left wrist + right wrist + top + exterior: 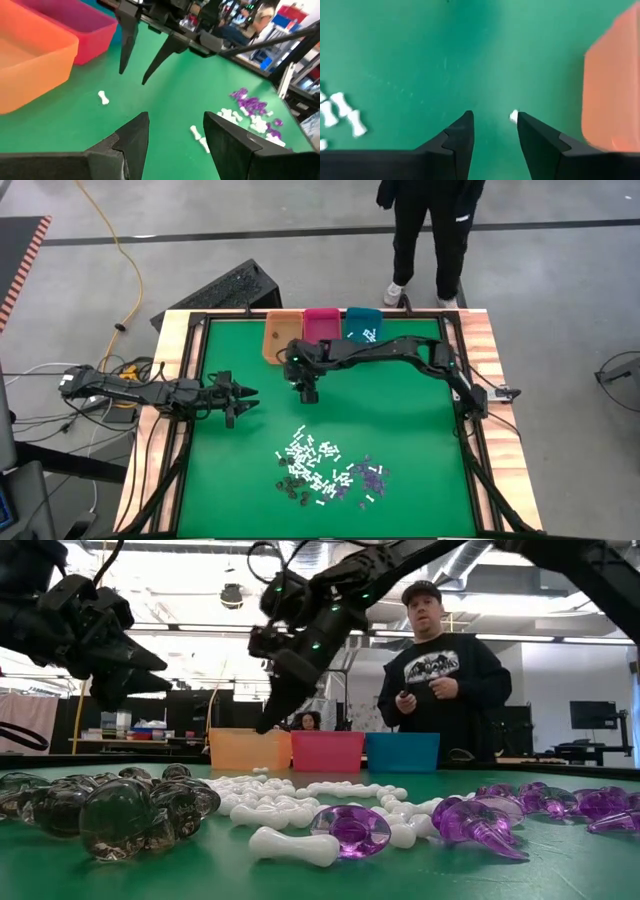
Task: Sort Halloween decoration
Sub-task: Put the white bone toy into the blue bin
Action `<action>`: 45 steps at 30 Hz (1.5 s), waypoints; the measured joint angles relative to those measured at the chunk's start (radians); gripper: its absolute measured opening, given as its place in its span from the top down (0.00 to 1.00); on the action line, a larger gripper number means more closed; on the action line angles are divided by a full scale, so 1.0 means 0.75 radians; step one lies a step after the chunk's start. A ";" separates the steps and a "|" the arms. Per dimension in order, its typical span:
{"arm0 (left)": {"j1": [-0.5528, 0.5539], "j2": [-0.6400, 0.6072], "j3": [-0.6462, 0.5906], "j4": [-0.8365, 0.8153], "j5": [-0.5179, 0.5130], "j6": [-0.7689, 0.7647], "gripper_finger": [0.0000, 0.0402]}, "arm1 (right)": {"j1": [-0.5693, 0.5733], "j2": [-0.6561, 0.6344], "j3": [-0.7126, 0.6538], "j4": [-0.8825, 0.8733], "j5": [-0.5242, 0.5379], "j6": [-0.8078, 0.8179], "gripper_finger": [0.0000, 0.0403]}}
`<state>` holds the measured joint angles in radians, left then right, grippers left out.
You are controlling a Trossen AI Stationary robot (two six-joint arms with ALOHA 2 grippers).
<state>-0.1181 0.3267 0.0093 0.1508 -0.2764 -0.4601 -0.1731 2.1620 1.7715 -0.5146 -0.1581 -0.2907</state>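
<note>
The Halloween decoration lies as a heap (322, 472) near the table's front: white sticks (290, 810), purple bits (500, 815) and dark bits (100, 805), all resting on the green mat. One white stick (103, 97) lies alone in front of the orange bin (281, 337). My right gripper (307, 394) hovers over it, open and slanting down, and the stick (514, 116) shows just beyond one fingertip. My left gripper (250, 394) waits open above the mat at the left, with nothing between its fingers.
Orange, pink (322, 323) and teal (362, 326) bins stand in a row at the far edge; the teal one holds white pieces. A person (440, 670) stands behind the table. Black rails (180, 380) border the mat. Bare mat lies between the heap and the bins.
</note>
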 joint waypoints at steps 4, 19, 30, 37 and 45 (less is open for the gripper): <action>0.000 0.001 0.000 -0.042 -0.001 0.002 0.55 | -0.008 0.097 0.154 -0.111 -0.005 -0.062 0.52; 0.000 0.001 0.001 -0.121 -0.001 0.015 0.55 | -0.059 0.314 0.379 -0.286 -0.001 -0.133 0.53; 0.000 0.001 0.001 -0.120 -0.001 0.017 0.55 | -0.064 0.321 0.377 -0.373 0.003 -0.113 0.61; 0.000 0.001 0.001 -0.120 0.000 0.017 0.55 | -0.043 0.326 0.371 -0.350 0.008 -0.113 0.63; 0.000 0.001 0.001 -0.120 0.000 0.017 0.55 | -0.033 0.327 0.371 -0.369 0.008 -0.102 0.70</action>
<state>-0.1183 0.3275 0.0097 0.0605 -0.2764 -0.4473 -0.1981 2.4073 2.0499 -0.7917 -0.1521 -0.3672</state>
